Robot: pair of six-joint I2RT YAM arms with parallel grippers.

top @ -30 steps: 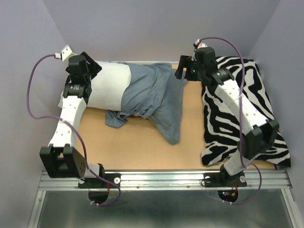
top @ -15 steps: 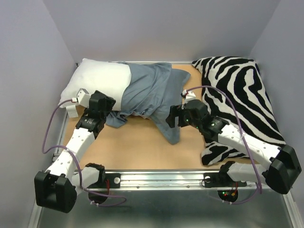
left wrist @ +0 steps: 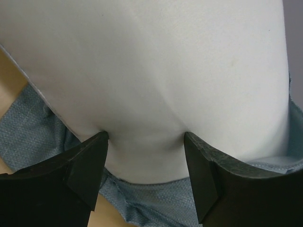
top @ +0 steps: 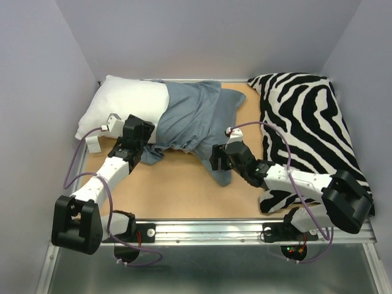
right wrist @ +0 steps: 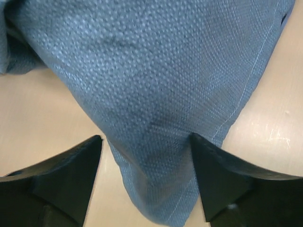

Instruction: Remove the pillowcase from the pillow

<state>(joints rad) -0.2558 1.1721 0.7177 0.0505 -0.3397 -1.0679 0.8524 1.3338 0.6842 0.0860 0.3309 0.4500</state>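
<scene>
The white pillow (top: 125, 105) lies at the back left, its right half inside the blue-grey pillowcase (top: 196, 119), which trails toward the table's middle. My left gripper (top: 143, 136) is at the pillow's near edge. In the left wrist view it (left wrist: 146, 139) is open, its fingertips (left wrist: 97, 146) resting against the bulging pillow (left wrist: 151, 66), with a fold of pillowcase (left wrist: 156, 203) beneath. My right gripper (top: 218, 158) hovers over the pillowcase's near corner. In the right wrist view it (right wrist: 147, 139) is open, straddling the pointed end of the pillowcase (right wrist: 156, 71).
A black-and-white zebra-print cushion (top: 306, 122) fills the right side of the wooden table (top: 177, 190), under the right arm. Grey walls close in the back and both sides. A metal rail (top: 208, 231) runs along the near edge.
Both arms have swung from the far edge toward the near side. The left gripper now meets the pillow's near edge; the right has come down over the pillowcase's corner.
</scene>
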